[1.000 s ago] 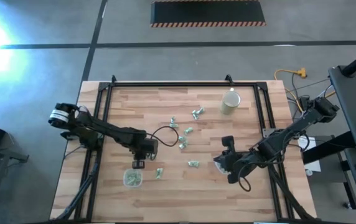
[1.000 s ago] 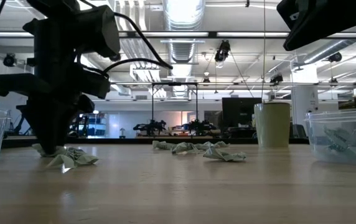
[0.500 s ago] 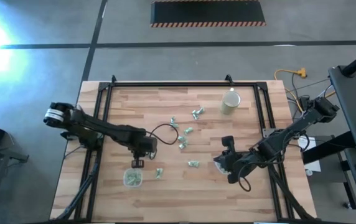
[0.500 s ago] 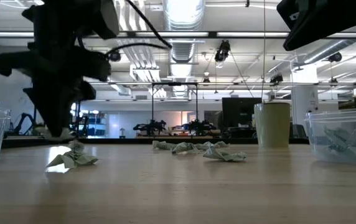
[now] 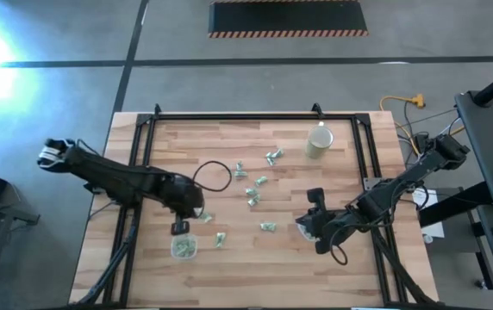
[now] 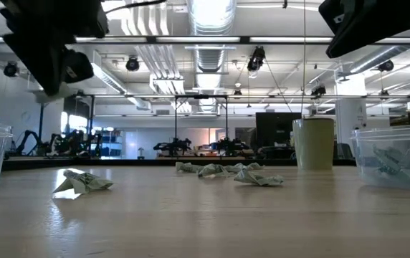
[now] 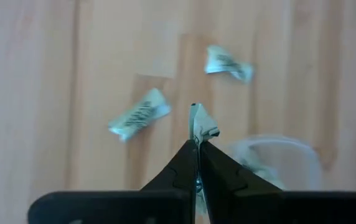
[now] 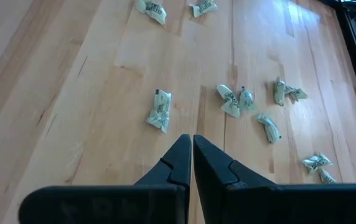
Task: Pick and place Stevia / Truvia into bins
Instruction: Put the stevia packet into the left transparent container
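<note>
My left gripper (image 5: 179, 228) hovers above the table, just on the far side of the left clear bin (image 5: 184, 248), and is shut on one pale green-and-white sachet (image 7: 200, 121). That bin (image 7: 271, 158) holds a few sachets. Several more sachets lie flat on the wood: two close by (image 5: 205, 218) (image 5: 220, 238), the others around the middle (image 5: 252, 196) (image 5: 268, 226). My right gripper (image 8: 191, 138) is shut with nothing in it and waits by the right clear bin (image 6: 398, 154), which holds sachets too. My left gripper pinches the sachet by its lower end (image 7: 197, 135) between the two fingertips. The rest of the sachet sticks out past the tips. The fingers point down from above, and the sachet is lifted clear of the table.
A beige round cup (image 5: 319, 142) stands near the far right of the table. A black frame rail (image 5: 229, 118) runs along the far edge and down both sides. The left arm's cable loops over the wood (image 5: 216, 176). Bare wood lies along the near edge.
My left gripper has risen from the table, shut on the sachet, and has drawn back toward the table's left edge, close to the left bin. The sachet is lifted clear. The other sachet that lay beside it has stayed on the wood.
</note>
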`<state>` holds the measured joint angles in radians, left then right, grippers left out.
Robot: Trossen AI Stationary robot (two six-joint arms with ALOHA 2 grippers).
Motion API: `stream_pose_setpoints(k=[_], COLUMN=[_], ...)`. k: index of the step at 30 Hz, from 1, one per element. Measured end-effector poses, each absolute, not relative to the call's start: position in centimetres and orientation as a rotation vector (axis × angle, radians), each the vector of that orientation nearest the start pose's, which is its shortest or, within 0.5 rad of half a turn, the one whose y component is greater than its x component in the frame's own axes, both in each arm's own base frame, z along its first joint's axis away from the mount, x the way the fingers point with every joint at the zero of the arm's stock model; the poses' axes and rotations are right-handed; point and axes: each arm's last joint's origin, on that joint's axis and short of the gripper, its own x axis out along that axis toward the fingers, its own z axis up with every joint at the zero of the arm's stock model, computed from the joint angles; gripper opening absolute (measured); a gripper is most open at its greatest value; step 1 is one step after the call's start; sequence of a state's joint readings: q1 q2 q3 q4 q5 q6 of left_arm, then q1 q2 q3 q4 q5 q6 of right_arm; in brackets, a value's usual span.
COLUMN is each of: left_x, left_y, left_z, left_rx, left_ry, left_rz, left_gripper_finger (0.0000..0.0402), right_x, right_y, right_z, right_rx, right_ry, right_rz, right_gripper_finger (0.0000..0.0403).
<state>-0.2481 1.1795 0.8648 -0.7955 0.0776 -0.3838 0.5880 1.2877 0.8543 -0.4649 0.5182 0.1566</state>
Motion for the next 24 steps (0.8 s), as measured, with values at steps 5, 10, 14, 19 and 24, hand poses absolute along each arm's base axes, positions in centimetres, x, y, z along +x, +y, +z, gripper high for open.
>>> stream_pose_setpoints(k=[5, 10, 14, 19, 24], left_x=[19.8, 19.5, 19.7, 19.9, 20.1], left_y=[-7.0, -8.7, -9.8, -11.0, -11.8], left_z=[24.6, 24.3, 23.7, 23.1, 22.7], left_rx=[-0.289, -0.319, -0.324, -0.335, -0.34], left_ry=[1.144, 1.178, 1.195, 1.206, 1.222], left_rz=[-0.101, -0.114, -0.129, -0.141, -0.143], left_gripper_finger=[0.0, 0.0, 0.0, 0.0, 0.0], right_x=[21.7, 21.7, 21.7, 21.7, 21.7], right_y=[12.8, 12.7, 12.7, 12.7, 12.8], right_z=[23.6, 23.5, 23.5, 23.5, 23.5], right_rx=[-0.326, -0.329, -0.331, -0.33, -0.329], right_ry=[0.764, 0.765, 0.765, 0.764, 0.762], right_rz=[0.006, 0.003, 0.001, 0.002, 0.002], right_gripper_finger=[0.0009, 0.0009, 0.0009, 0.0009, 0.0009])
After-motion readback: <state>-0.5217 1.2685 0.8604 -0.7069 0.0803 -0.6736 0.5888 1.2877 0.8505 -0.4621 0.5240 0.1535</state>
